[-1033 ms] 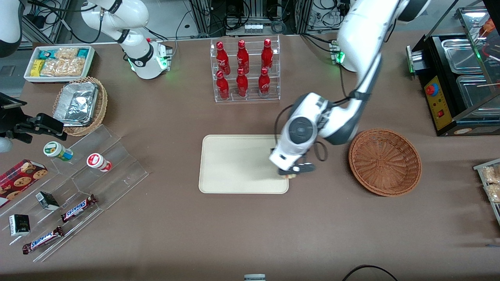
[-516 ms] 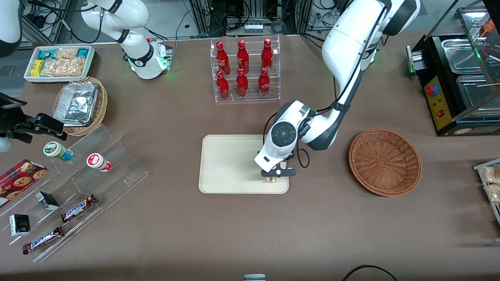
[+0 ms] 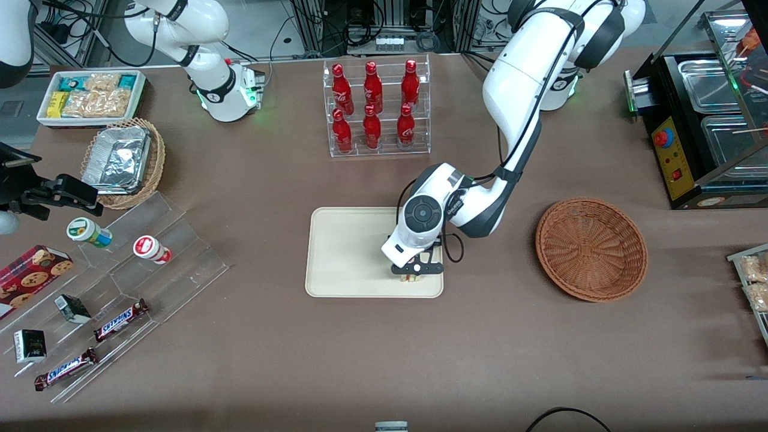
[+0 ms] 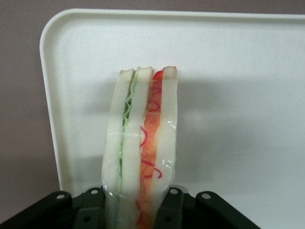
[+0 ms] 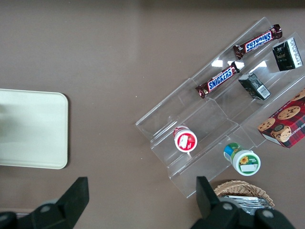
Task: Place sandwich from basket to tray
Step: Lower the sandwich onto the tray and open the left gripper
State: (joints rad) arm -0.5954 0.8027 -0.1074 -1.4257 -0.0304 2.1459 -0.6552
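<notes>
The gripper (image 3: 413,271) hangs low over the tray (image 3: 348,252), above the corner nearest the front camera on the working arm's side, its two black fingers (image 4: 93,210) clamped on the sandwich (image 4: 140,148). The wedge is upright between them, cut edge showing. Whether its lower edge touches the tray I cannot tell — the wrist view shows only a soft shadow on the tray surface beside it. The basket (image 3: 591,249) sits empty, well apart toward the working arm's end of the table.

The step in hand looks like the set-down. To do it well, I would lower straight down until the bread meets the tray, then part the fingers slowly and lift away vertically, so that nothing drags the slices sideways. The spot is close to the tray's rim, so a slight shift toward the middle would give more margin if the wedge tips once released.

The sandwich is three pale slices with thin green shreds in one gap and red-orange filling in the other, wrapped in clear glossy film; it looks soft and likely to squash under a hard grip. The tray is smooth, cream, faintly speckled, with rounded corners and a low rim. The basket is round, shallow, reddish-brown woven wicker.
</notes>
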